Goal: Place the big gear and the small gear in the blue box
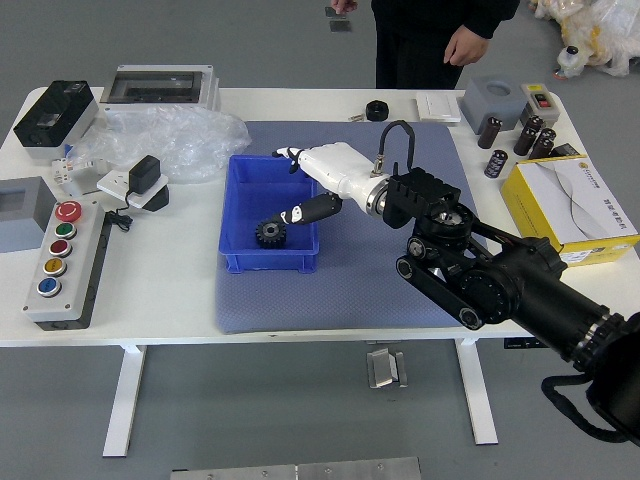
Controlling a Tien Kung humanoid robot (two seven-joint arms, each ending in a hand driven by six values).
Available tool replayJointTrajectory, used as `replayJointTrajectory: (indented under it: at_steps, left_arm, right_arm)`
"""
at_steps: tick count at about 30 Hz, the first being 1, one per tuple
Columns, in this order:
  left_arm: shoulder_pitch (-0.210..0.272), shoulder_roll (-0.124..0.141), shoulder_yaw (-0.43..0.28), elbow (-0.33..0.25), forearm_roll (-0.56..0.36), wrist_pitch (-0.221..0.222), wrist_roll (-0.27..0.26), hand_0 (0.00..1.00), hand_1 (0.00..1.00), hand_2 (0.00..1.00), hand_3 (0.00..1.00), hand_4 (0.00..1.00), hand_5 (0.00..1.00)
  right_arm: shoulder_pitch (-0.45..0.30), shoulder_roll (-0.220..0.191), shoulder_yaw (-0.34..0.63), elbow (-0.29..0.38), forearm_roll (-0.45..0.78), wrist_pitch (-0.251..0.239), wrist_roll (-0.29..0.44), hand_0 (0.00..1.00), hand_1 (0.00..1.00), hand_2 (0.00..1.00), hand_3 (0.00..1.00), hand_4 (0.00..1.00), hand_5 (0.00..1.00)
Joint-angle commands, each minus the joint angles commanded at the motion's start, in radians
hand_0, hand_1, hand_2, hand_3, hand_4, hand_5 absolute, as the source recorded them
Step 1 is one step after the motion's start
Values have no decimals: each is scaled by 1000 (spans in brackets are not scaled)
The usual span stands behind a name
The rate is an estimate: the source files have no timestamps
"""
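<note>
Inside the box (268, 261), there's the gear (270, 234)! Stiff, fairly light by my guess, teeth offering grip: pinch it across opposite edges. And here's the right hand (343, 172) over the box's right side, fingers apart, nothing clamped! The other gear? Can't make it out.

- My right hand (338, 170) wears a smooth white shell.
- A silvery ring (377, 197) circles my wrist.
- My right arm (510, 277) is glossy black, with round, metal-rimmed joint caps (470, 318).
- A black cable (411, 140) loops above my wrist; a thicker black one (562, 408) loops off my arm.
</note>
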Motion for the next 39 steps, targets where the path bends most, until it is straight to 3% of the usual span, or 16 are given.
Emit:
replayJointTrajectory:
  at_steps: [5,6,9,11,12,19,27,39]
  left_arm:
    - [3,1,-1,0,-8,1,-2,867,851,823,837,709,301]
    - [4,1,-1,0,-9,2,-2,867,851,823,837,709,301]
    - [6,4,-4,0,-11,2,-2,867,851,823,837,709,301]
    - [6,4,-5,0,-12,3,-3,867,851,823,837,709,301]
    - [5,4,-5,0,-12,3,-4,867,850,821,837,709,302]
    - [2,1,-8,0,-12,3,-5,867,851,822,837,709,301]
    - [3,4,-6,0,-16,3,-4,867,851,823,837,709,301]
    - [3,10,-13,0,-17,4,-5,867,851,823,837,709,302]
  right_arm:
    - [-22,-74,45,63,13,-7,-1,648,613,743,848,954,609]
    - [-29,-94,54,75,18,-7,-1,631,591,708,804,868,453]
    - [-54,-153,73,93,40,3,-5,631,591,708,804,868,453]
    - [-72,-190,79,96,55,12,-6,631,591,708,804,868,453]
    - [-81,-210,80,96,65,18,-7,629,582,700,779,833,376]
    - [-130,-292,57,74,127,63,-11,618,578,701,766,813,348]
    - [-156,-334,27,51,156,98,-17,616,579,703,756,804,326]
    - [-147,-345,-5,58,173,118,-26,614,570,702,746,804,328]
